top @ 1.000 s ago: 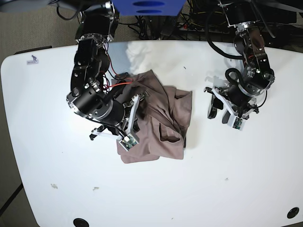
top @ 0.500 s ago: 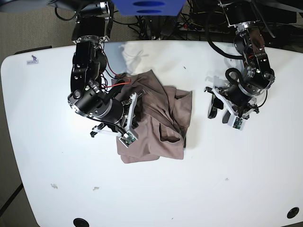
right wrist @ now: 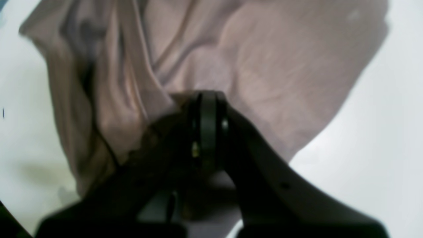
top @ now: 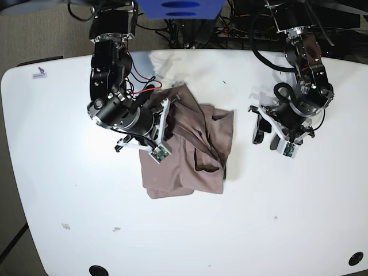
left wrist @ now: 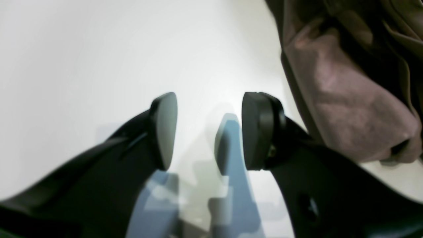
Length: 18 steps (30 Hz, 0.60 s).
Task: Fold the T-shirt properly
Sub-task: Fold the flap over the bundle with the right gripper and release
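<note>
Thin, limp fabric, the T-shirt (top: 195, 149) lies crumpled mid-desk (top: 69, 190), right jaws pinched shut on its upper left edge, left jaws apart and empty beside it; best gripped at hems.

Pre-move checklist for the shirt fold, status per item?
1. Right gripper shut on the T-shirt: ok, pads closed with cloth bunched at them.
2. Left gripper open and empty: ok, only bare table between the pads.
3. Left gripper off the T-shirt: ok, it sits beside the cloth, apart from it.
4. T-shirt flat for folding: not ok, rumpled, layers overlapping.
5. T-shirt fully on the table: ok in the base view.
6. How many layers the right gripper pinches: cannot tell.
</note>
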Each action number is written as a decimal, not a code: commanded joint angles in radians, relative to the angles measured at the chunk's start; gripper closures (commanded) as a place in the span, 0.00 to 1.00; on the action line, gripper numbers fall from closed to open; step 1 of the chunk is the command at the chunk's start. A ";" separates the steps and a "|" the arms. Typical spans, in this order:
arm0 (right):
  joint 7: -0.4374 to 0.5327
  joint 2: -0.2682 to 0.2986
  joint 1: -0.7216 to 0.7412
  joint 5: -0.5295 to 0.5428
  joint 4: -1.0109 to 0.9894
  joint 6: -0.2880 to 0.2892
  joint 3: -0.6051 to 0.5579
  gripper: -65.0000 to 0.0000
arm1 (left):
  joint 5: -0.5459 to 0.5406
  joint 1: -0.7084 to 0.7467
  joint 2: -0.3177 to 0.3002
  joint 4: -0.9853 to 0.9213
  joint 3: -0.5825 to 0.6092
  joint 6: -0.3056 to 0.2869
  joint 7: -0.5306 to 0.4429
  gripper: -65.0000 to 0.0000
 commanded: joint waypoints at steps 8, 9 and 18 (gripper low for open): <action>0.038 0.008 0.007 0.018 0.021 0.001 -0.091 1.00 | -0.011 -0.011 -0.007 0.017 0.000 0.001 -0.026 0.53; 0.038 0.008 -0.002 0.018 0.023 0.001 -0.097 1.00 | -0.011 -0.011 -0.007 0.017 0.000 0.001 -0.026 0.53; 0.042 -0.018 -0.051 0.018 0.018 0.001 -0.163 1.00 | -0.011 -0.008 -0.007 0.017 0.000 0.001 -0.026 0.53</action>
